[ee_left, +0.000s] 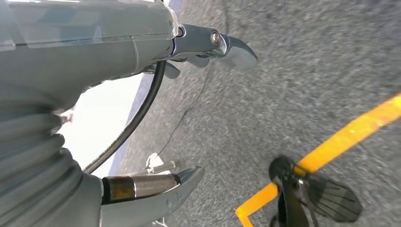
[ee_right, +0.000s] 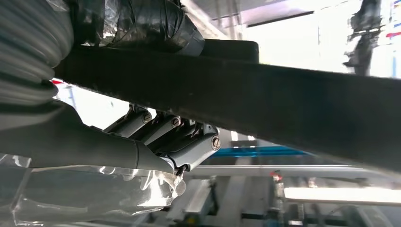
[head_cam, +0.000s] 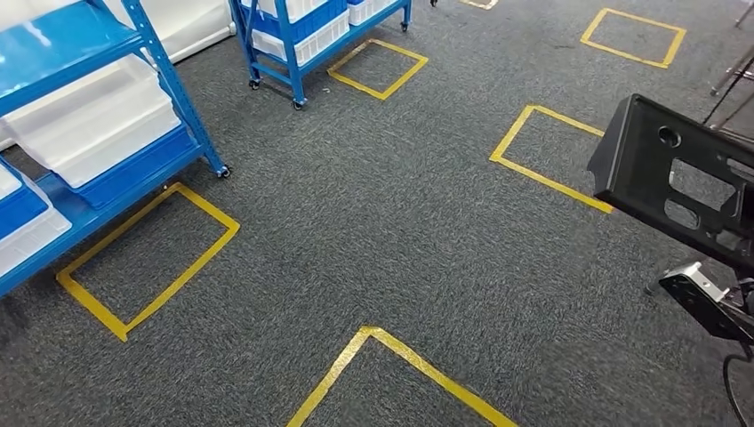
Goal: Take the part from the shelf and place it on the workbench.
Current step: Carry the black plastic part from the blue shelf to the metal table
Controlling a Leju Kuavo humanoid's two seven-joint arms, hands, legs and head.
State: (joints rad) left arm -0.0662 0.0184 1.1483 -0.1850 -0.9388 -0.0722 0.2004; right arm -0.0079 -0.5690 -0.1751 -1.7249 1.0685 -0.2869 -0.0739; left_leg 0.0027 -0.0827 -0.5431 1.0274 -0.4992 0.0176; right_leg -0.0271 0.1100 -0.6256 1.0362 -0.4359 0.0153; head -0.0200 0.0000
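The black part is gripped by the right hand, fingers curled beneath it. The left hand hangs empty, fingers apart. The part should be kept level and held firmly while carried away from the shelf toward the workbench.

Silver-grey robot arms with ribbed wrist covers

The left hand has glossy grey fingers with a round screw at the knuckle, a brass-coloured band on the thumb and a black cable looping past. The right hand shows pale metal fingers with screws, clear plastic wrap and black tape.
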